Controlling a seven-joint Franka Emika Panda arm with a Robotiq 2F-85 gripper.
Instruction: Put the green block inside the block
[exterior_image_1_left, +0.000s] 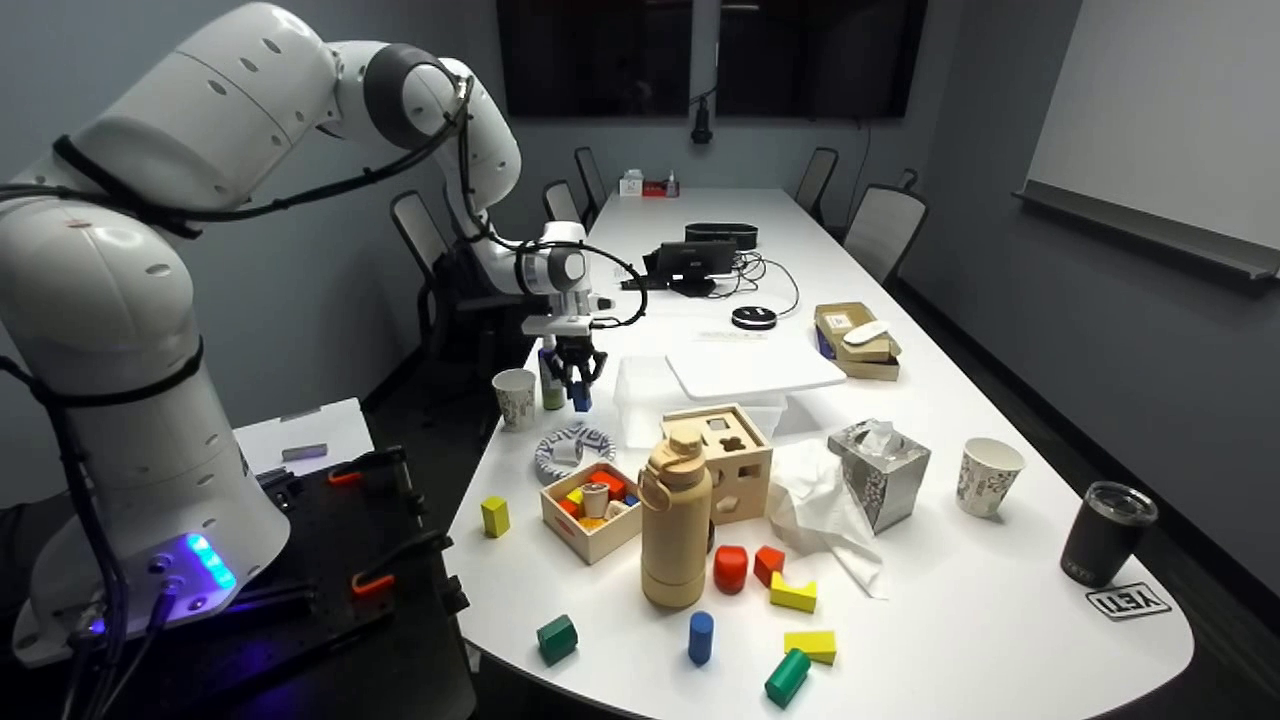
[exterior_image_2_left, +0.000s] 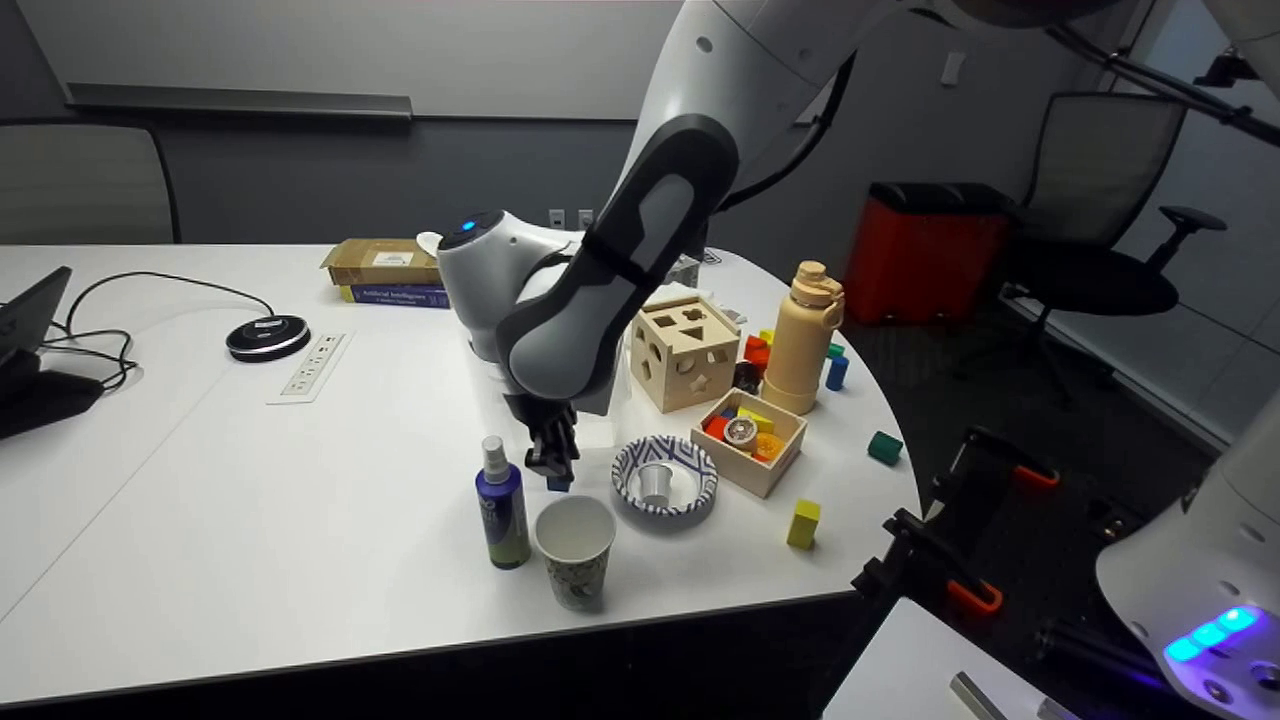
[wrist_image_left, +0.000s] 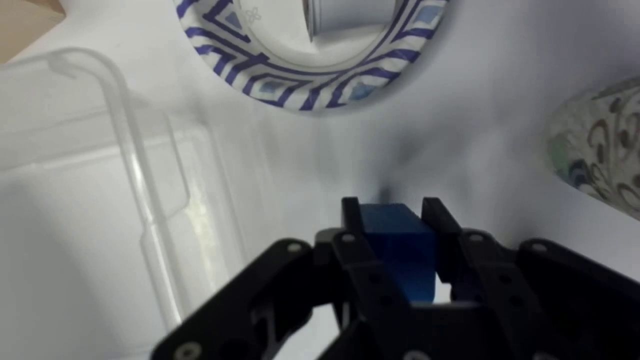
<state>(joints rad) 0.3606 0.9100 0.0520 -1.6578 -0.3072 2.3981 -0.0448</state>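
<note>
Claw (wrist_image_left: 392, 206) pinches a blue block (wrist_image_left: 400, 242), not green. In an exterior view, a stubby green hex block (exterior_image_1_left: 557, 638) lies on the tbl (exterior_image_1_left: 950, 600) at approx. 7:30 from the sorter box (exterior_image_1_left: 742, 488), axis hard to read; a green cyl. (exterior_image_1_left: 788, 678) at approx. 5:30, long axis 1–7 o'clock. Unclear which is meant. Both prob. light, stiff, bit slick; cyl. may roll, so claw should grip mid-length, across axis.

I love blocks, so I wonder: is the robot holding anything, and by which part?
Yes, a blue block, pinched by two opposite sides; its lower end sticks out below the tool.
</note>
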